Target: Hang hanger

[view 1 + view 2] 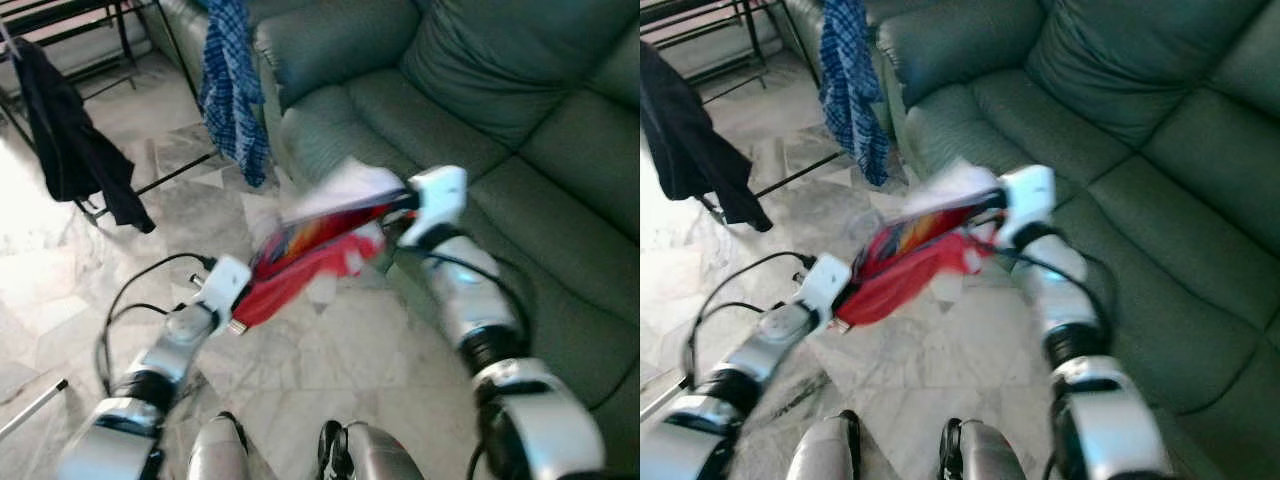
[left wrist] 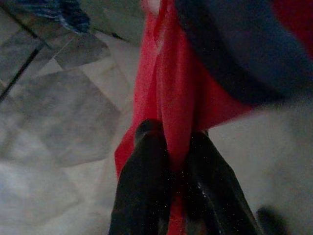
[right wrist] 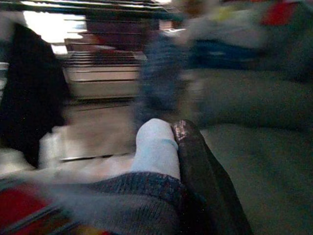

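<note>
A red garment [image 1: 300,265] with a dark knitted collar [image 3: 142,188] hangs stretched between my two grippers, over the floor in front of the sofa. My left gripper [image 2: 171,139] is shut on its lower red edge, at the low left end [image 1: 238,300]. My right gripper [image 1: 405,215] holds the upper end near the sofa's front. In the right wrist view a black finger [image 3: 195,156] presses against a pale blue piece [image 3: 156,147] at the collar; whether that piece is the hanger I cannot tell. The views are blurred.
A green sofa [image 1: 500,120] takes up the right side. A blue checked cloth [image 1: 232,80] hangs at the sofa's arm. A black garment [image 1: 70,140] hangs on a dark rack at the far left. Marble floor [image 1: 300,370] lies below my arms.
</note>
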Available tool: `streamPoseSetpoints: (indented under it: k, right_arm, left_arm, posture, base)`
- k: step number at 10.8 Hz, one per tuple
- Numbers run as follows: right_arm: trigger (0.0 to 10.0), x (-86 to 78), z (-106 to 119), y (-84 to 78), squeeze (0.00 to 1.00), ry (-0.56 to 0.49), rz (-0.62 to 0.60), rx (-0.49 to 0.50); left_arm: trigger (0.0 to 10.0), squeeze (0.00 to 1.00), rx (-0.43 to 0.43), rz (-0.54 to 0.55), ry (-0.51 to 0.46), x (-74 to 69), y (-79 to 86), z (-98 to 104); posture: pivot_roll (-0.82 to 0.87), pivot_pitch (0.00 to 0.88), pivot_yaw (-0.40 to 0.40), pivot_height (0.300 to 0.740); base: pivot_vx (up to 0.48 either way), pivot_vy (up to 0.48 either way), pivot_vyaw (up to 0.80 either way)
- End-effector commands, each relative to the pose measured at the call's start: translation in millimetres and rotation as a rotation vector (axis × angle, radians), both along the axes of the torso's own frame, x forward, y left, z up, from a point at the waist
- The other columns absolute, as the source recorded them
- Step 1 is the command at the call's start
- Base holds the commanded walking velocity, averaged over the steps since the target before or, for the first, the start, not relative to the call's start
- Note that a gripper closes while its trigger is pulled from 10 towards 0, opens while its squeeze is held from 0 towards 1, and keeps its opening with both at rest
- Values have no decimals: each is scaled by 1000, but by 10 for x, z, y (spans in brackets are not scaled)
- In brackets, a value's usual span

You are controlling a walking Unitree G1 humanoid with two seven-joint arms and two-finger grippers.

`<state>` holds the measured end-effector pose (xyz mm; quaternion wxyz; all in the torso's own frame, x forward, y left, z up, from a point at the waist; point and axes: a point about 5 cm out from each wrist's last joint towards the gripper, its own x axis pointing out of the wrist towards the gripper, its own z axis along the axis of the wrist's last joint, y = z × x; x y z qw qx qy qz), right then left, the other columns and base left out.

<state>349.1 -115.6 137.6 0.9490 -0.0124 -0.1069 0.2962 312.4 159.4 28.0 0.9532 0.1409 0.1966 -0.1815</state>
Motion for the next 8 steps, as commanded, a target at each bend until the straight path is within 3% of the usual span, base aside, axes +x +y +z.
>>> streamPoseSetpoints:
  k: [1,4,6,7,8]
  right_arm:
    - [0,-97,-106,124,0,35,113,-27]
    - [0,-445,-443,462,0,198,449,-131]
    - [0,-740,-589,438,0,319,679,-153]
    - [0,-827,-596,422,0,355,735,-149]
    - [0,-843,-698,374,0,381,702,-226]
  left_arm:
    - [0,0,-106,62,-29,71,-24,91]
    - [0,0,-283,115,-54,163,-153,215]
    - [0,0,-305,128,-47,170,-149,216]
    - [0,0,-318,136,-39,174,-156,215]
    - [0,0,-322,133,-38,186,-176,227]
  posture:
    - [37,156,-82,740]
    - [41,155,-86,740]
    - [37,153,-87,740]
    - [34,152,-90,740]
    - [34,152,-90,740]
  base:
    - [0,0,0]
    - [0,0,0]
    - [0,0,0]
    - [0,0,0]
    - [0,0,0]
